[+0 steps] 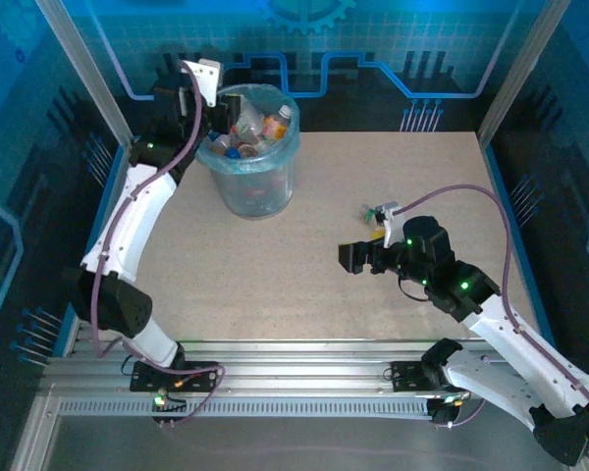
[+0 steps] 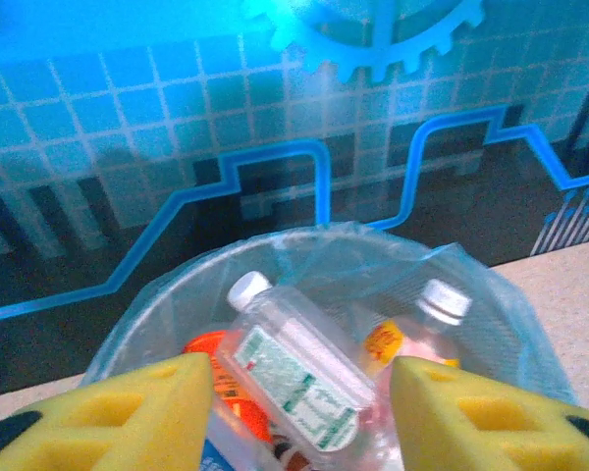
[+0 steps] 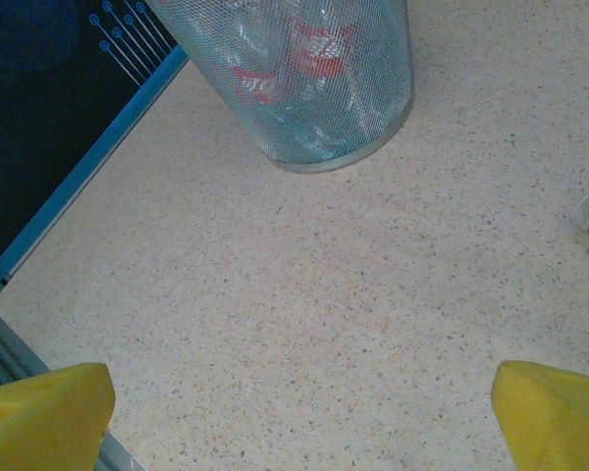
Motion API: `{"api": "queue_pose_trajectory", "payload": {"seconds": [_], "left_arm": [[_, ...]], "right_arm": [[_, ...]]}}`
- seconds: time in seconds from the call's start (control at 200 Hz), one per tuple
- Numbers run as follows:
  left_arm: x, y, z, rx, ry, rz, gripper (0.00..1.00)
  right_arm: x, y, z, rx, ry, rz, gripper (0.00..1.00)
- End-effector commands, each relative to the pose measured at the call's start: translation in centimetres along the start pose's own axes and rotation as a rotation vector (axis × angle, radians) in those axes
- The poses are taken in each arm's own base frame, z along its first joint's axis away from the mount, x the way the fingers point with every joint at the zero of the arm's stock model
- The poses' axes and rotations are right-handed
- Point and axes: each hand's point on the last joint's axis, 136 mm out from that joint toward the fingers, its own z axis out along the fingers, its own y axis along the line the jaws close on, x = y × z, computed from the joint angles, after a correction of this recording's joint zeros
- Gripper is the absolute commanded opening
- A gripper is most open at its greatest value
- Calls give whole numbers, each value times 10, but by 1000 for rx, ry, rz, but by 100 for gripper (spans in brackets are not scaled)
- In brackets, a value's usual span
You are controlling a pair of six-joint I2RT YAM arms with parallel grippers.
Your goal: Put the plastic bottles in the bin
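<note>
Over the one bin [image 1: 260,191] of several bottles [image 2: 275,353], left gripper [image 2: 299,397] moderately wide, empty; right gripper [image 3: 299,417] wide, empty, near one loose bottle [image 1: 378,213].

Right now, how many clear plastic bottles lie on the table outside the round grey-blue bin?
1: a clear green-labelled bottle lies just beyond the right gripper; the arm may hide others.

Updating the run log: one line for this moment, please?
left gripper open above bin | bin holds bottles | right gripper open over table | one bottle on table
</note>
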Motion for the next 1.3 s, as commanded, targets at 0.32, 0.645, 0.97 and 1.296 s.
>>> {"api": "queue_pose_trajectory", "payload": {"seconds": [0.32,0.645,0.97,1.296], "left_arm": [[110,32,43,-56,313,-255,43],[85,38,31,-62,239,-255,57],[-9,24,-21,17,-45,-185,75],[2,-46,-73,250,-119,-41,75]], "right_arm": [[-11,9,-2,-37,-46,2,100],[-16,-1,-3,35,-38,-5,100],[-57,-62,-3,362,-43,-105,100],[-32,-144,58,332,340,-40,100]]}}
